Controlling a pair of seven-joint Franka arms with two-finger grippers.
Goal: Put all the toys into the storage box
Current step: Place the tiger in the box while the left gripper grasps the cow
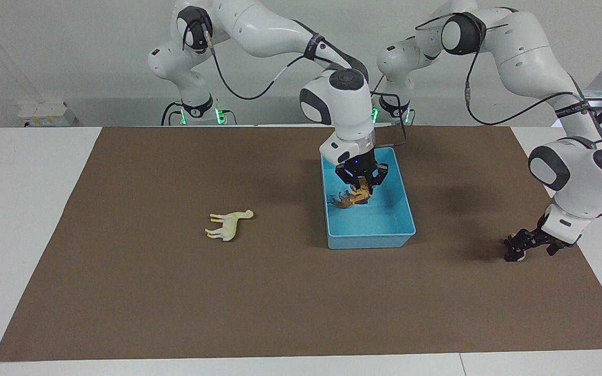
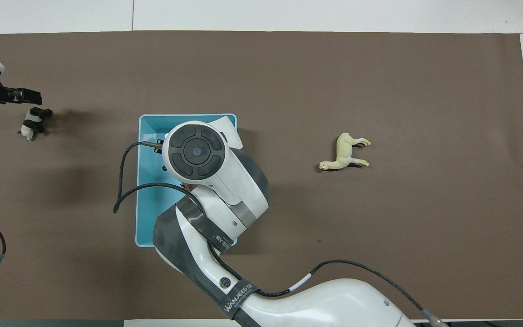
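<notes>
Brown mat (image 1: 123,292); camel (image 1: 229,224) lies loose.

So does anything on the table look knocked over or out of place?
Nothing is spilled or broken. The cream camel-like toy lies on its side on the brown mat, and the panda also sits outside the blue box, by the left gripper.

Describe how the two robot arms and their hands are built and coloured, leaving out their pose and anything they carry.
Both arms are glossy white with rounded, segmented shells and dark grey joint caps. Black cables loop along the outside of each arm. The right arm's dark band reads WANJEED in the overhead view. Each base glows green. The right hand and left hand are black two-finger units on white wrists.
</notes>
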